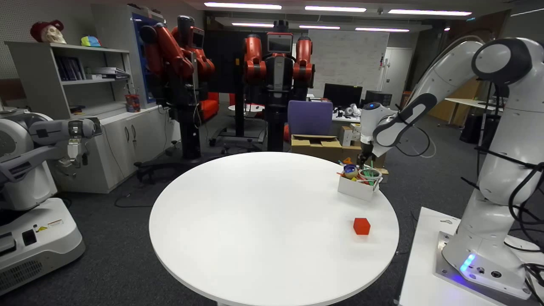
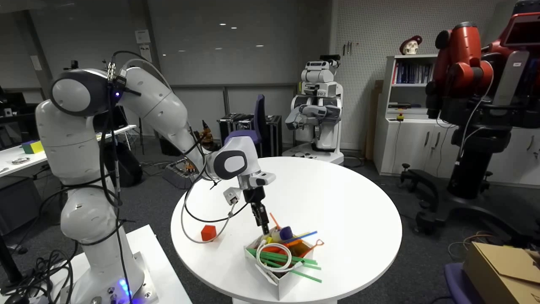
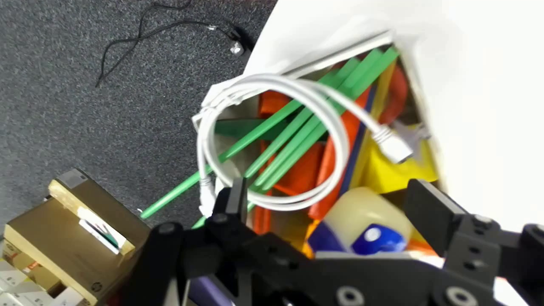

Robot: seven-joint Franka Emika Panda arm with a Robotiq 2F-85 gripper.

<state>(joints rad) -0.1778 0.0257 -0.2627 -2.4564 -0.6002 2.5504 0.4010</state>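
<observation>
My gripper (image 3: 331,195) stands open over the white box (image 2: 291,287), its jaws wide apart with nothing gripped between them. A cream roundish item with blue patches (image 3: 365,208) lies in the box, in line with the gap between the fingers. A coiled white cable (image 3: 341,142) rests on top of several green sticks (image 3: 290,163). Beside them are a yellow piece (image 3: 395,168) and orange pieces. In an exterior view the fingertips end near the box's rim; contact is unclear. A red cube (image 1: 361,226) sits on the table apart from the box, seen in both exterior views.
The box stands near the edge of the round white table (image 1: 255,221). A cardboard box (image 3: 76,238) and a purple chair (image 1: 310,118) are beyond that edge. Red robots (image 1: 278,63) and a white robot (image 2: 318,105) stand around. A cable (image 2: 228,219) loops from my arm.
</observation>
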